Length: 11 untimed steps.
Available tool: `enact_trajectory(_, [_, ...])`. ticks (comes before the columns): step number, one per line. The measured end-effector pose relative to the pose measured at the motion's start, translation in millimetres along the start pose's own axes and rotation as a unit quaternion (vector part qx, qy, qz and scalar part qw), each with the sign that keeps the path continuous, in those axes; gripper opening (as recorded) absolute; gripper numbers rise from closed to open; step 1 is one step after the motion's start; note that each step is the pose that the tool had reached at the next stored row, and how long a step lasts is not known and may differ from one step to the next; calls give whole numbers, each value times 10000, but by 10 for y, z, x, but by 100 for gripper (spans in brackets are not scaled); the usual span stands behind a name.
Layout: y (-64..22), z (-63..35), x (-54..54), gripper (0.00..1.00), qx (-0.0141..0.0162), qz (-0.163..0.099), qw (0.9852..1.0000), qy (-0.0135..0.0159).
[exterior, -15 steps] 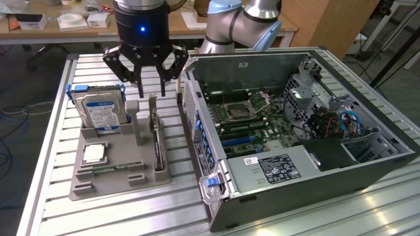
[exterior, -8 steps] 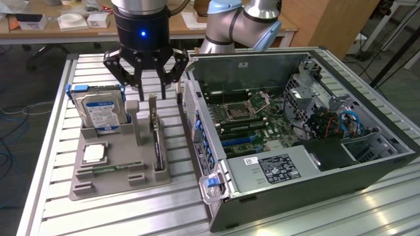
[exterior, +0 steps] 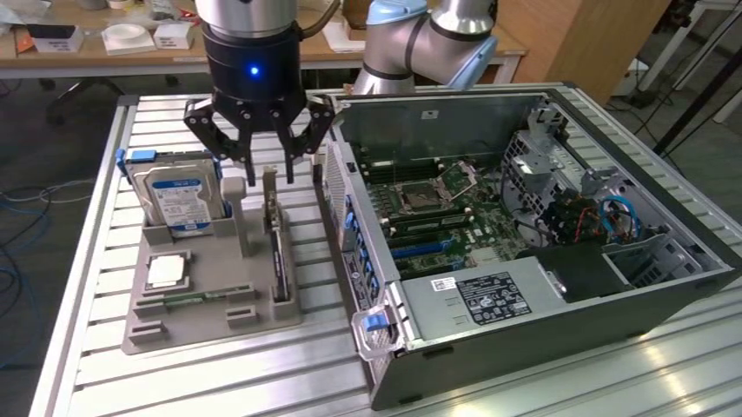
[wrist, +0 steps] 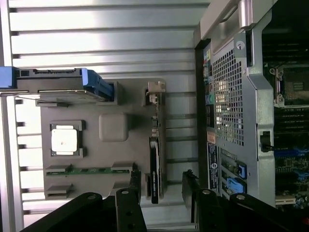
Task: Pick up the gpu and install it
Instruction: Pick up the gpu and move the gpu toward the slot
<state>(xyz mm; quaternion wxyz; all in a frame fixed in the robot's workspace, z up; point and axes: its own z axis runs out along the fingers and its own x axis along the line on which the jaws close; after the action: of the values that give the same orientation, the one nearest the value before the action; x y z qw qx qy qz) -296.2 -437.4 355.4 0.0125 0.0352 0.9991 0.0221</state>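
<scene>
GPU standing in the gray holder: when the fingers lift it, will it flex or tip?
Likely stiff: the gpu is a flat circuit card with a metal bracket. Standing on its thin edge in the holder, it could tip if nudged sideways.

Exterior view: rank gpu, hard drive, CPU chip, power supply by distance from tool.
1. Thin dark gpu card, upright in grey holder, under the open tool.
2. Silver hard drive with blue-white label, exterior view's left.
3. Square silver CPU chip, flat in the holder.
4. Silver power supply box, inside the case, exterior view's right.
</scene>
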Motion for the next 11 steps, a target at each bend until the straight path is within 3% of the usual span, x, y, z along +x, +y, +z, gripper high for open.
enact_trajectory(11, [-61, 102, -1, 47, 0, 0, 10000, 0])
